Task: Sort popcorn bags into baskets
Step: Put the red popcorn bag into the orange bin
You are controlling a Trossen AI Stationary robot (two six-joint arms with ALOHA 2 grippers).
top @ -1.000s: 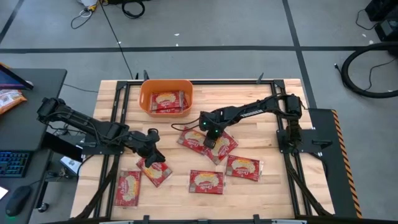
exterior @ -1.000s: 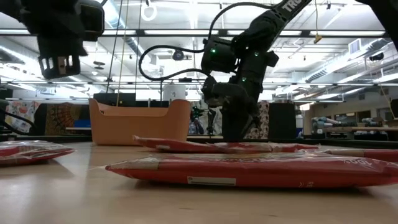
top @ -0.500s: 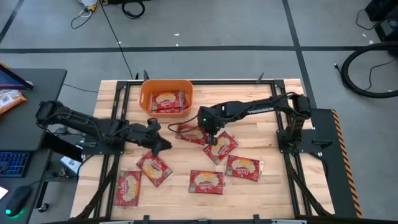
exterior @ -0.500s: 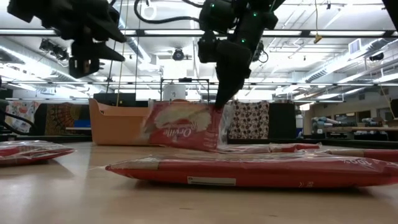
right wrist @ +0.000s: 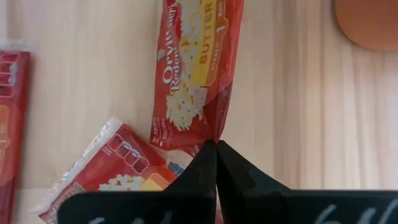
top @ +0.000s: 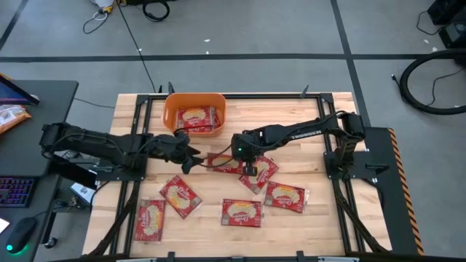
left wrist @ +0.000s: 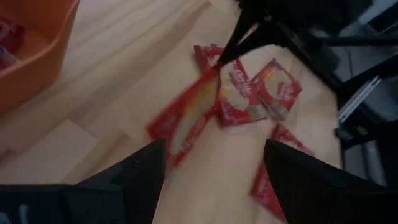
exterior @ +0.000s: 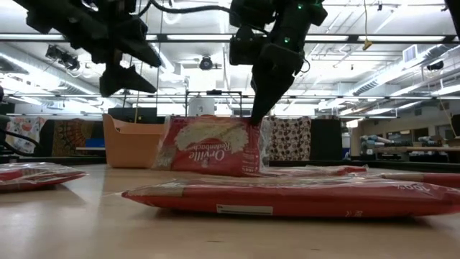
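Right gripper [exterior: 253, 121] pinches red popcorn bag [exterior: 208, 146] upright by its corner

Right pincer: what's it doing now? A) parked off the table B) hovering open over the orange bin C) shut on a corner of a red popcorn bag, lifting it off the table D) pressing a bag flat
C: the right pincer pinches the corner of a flat red popcorn bag that hangs tilted above the wooden table; its fingers meet on the bag's edge.

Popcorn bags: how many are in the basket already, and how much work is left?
At least two bags lie in the basket. The right hand is shut on a lifted bag at its corner; the left hand is open beside it. About five bags, such as one, lie on the table.
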